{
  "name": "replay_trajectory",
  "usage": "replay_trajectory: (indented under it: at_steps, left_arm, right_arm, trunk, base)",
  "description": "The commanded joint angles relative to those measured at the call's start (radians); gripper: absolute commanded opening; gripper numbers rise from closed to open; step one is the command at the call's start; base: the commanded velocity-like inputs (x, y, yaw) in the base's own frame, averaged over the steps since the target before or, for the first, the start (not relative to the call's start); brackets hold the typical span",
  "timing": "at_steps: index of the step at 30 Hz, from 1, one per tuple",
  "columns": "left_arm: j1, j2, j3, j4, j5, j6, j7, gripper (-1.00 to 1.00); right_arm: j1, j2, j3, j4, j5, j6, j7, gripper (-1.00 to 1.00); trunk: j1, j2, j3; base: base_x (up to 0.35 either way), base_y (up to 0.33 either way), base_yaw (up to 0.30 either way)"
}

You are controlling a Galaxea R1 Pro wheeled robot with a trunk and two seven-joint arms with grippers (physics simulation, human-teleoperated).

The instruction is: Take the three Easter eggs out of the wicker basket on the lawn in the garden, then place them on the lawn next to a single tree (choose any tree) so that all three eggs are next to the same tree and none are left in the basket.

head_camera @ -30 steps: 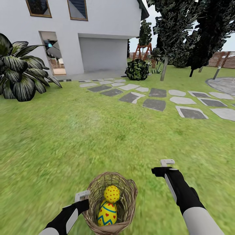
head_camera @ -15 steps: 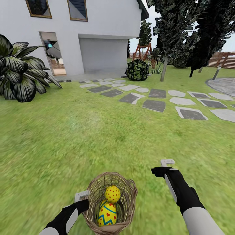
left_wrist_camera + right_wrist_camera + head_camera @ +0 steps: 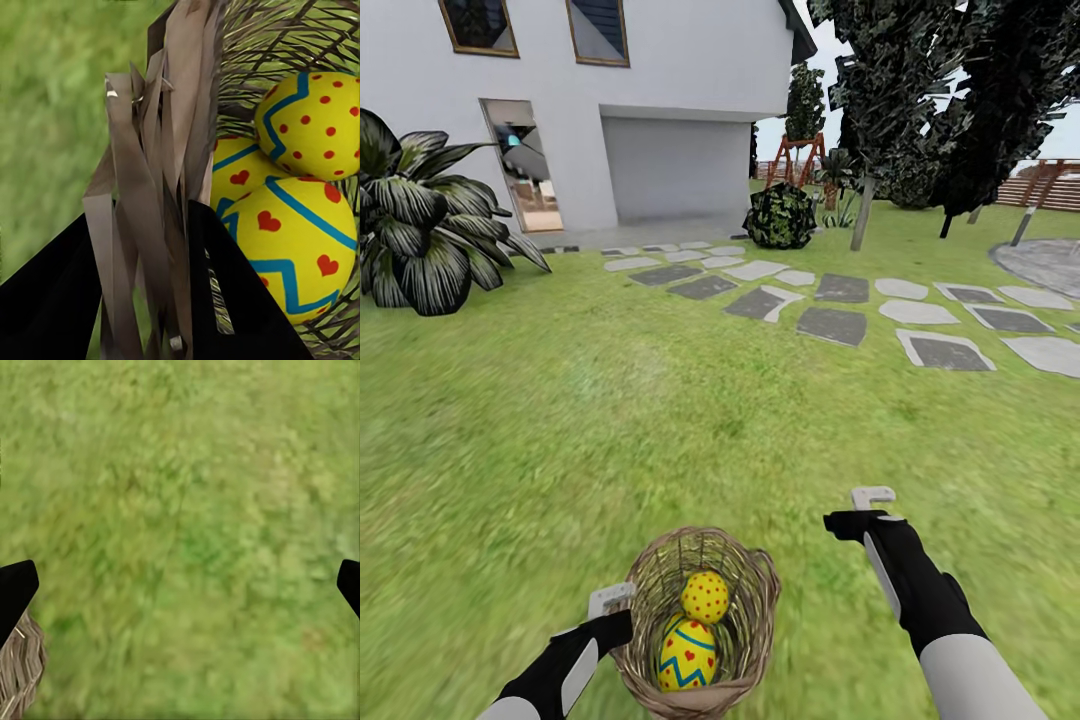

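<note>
Eggs (image 3: 696, 630) (no writing) in basket (image 3: 745, 590), left pincer (image 3: 142, 300) clamped on rim; right pincer (image 3: 180, 592) agape.

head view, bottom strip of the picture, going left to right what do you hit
left gripper clamped on the rim → wicker basket with the Easter eggs inside → open patch of lawn → right gripper, held open above the grass
</note>
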Motion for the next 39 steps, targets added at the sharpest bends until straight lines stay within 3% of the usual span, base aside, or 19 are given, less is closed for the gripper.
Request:
replay_trajectory:
  at_steps: [1, 17, 25, 28, 31, 33, 35, 36, 38, 39]
  left_arm:
    - [0.0, -0.001, 0.004, -0.003, 0.01, 0.006, -0.001, -1.0]
    - [0.0, 0.001, 0.004, -0.003, 0.01, 0.008, -0.001, -1.0]
    - [0.0, -0.001, 0.004, -0.003, 0.01, 0.008, -0.001, -1.0]
    - [0.0, 0.003, 0.004, -0.004, 0.01, 0.008, -0.001, -1.0]
    - [0.0, 0.012, 0.01, -0.004, 0.011, 0.008, -0.02, -1.0]
    - [0.0, 0.015, 0.048, -0.005, 0.011, 0.008, -0.057, -1.0]
    - [0.0, 0.015, 0.051, -0.01, 0.011, 0.009, -0.071, -1.0]
    - [0.0, 0.015, 0.051, -0.011, 0.011, 0.009, -0.072, -1.0]
    - [0.0, 0.015, 0.052, -0.012, 0.012, 0.009, -0.073, -1.0]
    - [0.0, 0.015, 0.052, -0.012, 0.012, 0.009, -0.073, -1.0]
  right_arm:
    - [0.0, 0.0, 0.0, 0.0, 0.01, 0.005, 0.003, 1.0]
    - [0.0, 0.005, 0.005, -0.018, 0.008, 0.005, 0.007, 1.0]
    - [0.0, 0.005, 0.007, -0.017, 0.008, 0.004, 0.007, 1.0]
    - [0.0, 0.019, 0.007, -0.016, 0.008, 0.004, 0.007, 1.0]
    - [0.0, 0.021, 0.008, -0.017, 0.008, 0.005, 0.007, 1.0]
    - [0.0, 0.02, 0.008, -0.015, 0.011, 0.005, 0.007, 1.0]
    - [0.0, 0.022, 0.011, -0.017, 0.01, 0.005, 0.008, 1.0]
    - [0.0, 0.026, 0.021, -0.017, 0.01, 0.006, 0.007, 1.0]
    - [0.0, 0.066, 0.037, -0.016, 0.014, 0.009, -0.002, 1.0]
    - [0.0, 0.072, 0.038, -0.017, 0.017, 0.009, -0.004, 1.0]
  trunk:
    - [-0.004, 0.007, 0.002]
    - [-0.065, 0.119, 0.052]
    - [-0.096, 0.175, 0.078]
    - [-0.108, 0.196, 0.087]
    - [-0.119, 0.217, 0.096]
    - [-0.127, 0.231, 0.103]
    - [-0.134, 0.245, 0.109]
    - [-0.138, 0.252, 0.111]
    - [-0.146, 0.266, 0.117]
    - [-0.15, 0.273, 0.12]
  base:
    - [0.0, 0.0, 0.0]
    - [0.0, 0.0, 0.002]
    - [0.0, 0.0, 0.271]
    - [0.0, 0.0, 0.292]
    - [0.0, 0.0, 0.292]
    - [0.0, 0.0, 0.043]
    - [0.0, 0.0, 0.012]
    - [0.0, 0.0, 0.126]
    - [0.0, 0.0, 0.243]
    - [0.0, 0.0, 0.281]
